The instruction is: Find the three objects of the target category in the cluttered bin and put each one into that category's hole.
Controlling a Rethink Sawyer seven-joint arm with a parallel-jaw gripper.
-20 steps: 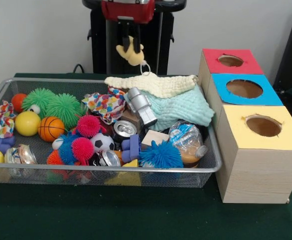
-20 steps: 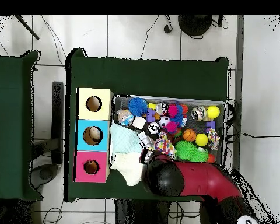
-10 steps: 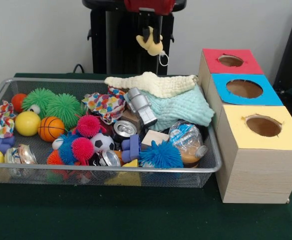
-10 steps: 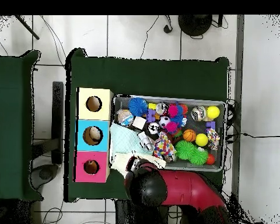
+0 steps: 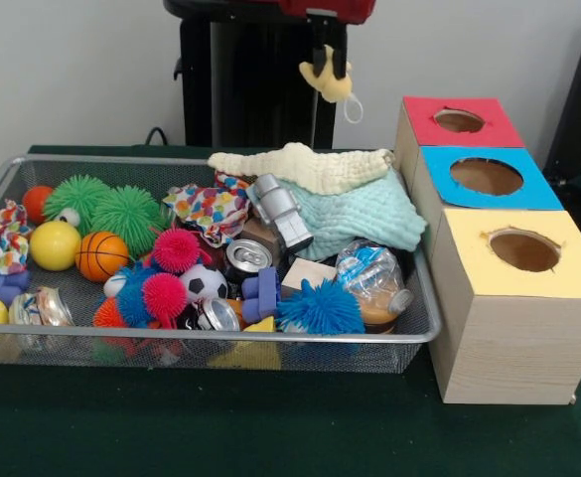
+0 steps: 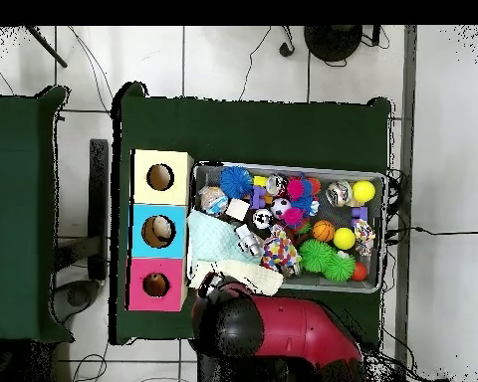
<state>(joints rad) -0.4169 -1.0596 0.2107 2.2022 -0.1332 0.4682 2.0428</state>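
Note:
My gripper (image 5: 330, 68) hangs high at the back, shut on a small yellow plush toy (image 5: 332, 82) with a white ring dangling from it. It is above the far right end of the wire bin (image 5: 201, 336), left of the red-topped box (image 5: 457, 120). The blue-topped box (image 5: 486, 177) and yellow-topped box (image 5: 524, 250) stand in line toward the front, each with a round hole. In the overhead view the red arm (image 6: 273, 333) covers the gripper beside the red-topped box (image 6: 156, 285).
The bin holds balls, spiky toys, cans, a silver toy car (image 5: 280, 211), a crushed bottle (image 5: 371, 282), wooden blocks, and cream (image 5: 305, 164) and mint (image 5: 355, 214) cloths draped over the far right corner.
The gripper has carried the yellow plush toy to the right and slightly higher, from over the bin's back middle toward the red-topped box.

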